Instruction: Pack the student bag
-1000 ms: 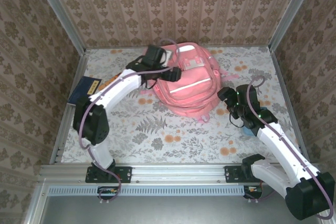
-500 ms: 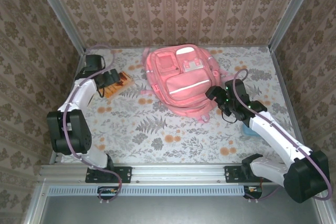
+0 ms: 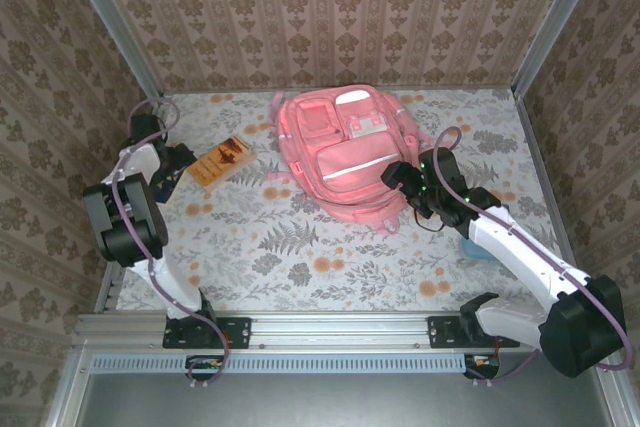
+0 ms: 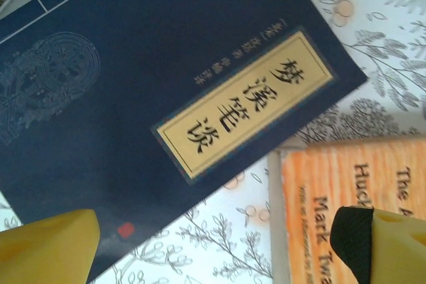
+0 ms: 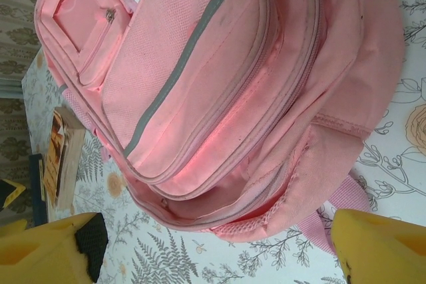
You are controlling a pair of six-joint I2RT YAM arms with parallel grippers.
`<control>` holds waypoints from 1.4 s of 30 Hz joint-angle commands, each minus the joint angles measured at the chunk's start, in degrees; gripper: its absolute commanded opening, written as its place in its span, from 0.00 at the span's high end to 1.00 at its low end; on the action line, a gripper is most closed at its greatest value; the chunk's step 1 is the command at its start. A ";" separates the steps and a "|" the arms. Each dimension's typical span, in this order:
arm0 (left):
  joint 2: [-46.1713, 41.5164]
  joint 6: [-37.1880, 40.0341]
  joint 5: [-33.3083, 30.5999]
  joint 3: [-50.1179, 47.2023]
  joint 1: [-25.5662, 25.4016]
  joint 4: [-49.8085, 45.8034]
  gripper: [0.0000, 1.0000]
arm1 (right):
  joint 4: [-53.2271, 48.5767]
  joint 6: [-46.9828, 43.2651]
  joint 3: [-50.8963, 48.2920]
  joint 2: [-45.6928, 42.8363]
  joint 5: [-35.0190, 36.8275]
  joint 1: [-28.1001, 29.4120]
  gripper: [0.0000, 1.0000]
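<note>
We are holding our left fingers [image 4: 46, 247] spread wide above the tabletop [image 3: 300, 247], gripping nothing; a dark blue book [image 4: 133, 98] is lying just ahead of them, and an orange book [image 4: 333, 184] is sitting beside the right-hand finger. Our right fingers [image 5: 40, 251] are also standing open and empty, and the student bag [image 5: 219, 84] is lying flat just ahead of them, an open compartment facing them

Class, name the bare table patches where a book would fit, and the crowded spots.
Bare: the table between backpack and arm bases; its far right corner. Crowded: left edge, with orange book, blue book, left gripper.
</note>
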 commanded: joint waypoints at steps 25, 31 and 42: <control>-8.11 -15.26 12.97 -16.60 -0.67 -1.46 0.19 | -0.49 0.31 2.13 1.19 -0.80 1.04 0.13; -14.66 -16.39 13.25 -24.84 -6.55 -2.06 0.19 | 0.03 0.47 1.53 1.20 -0.90 1.31 0.13; -21.21 -24.84 10.86 -30.54 -28.22 -3.79 0.19 | 0.89 0.65 0.46 1.28 -1.12 1.56 0.13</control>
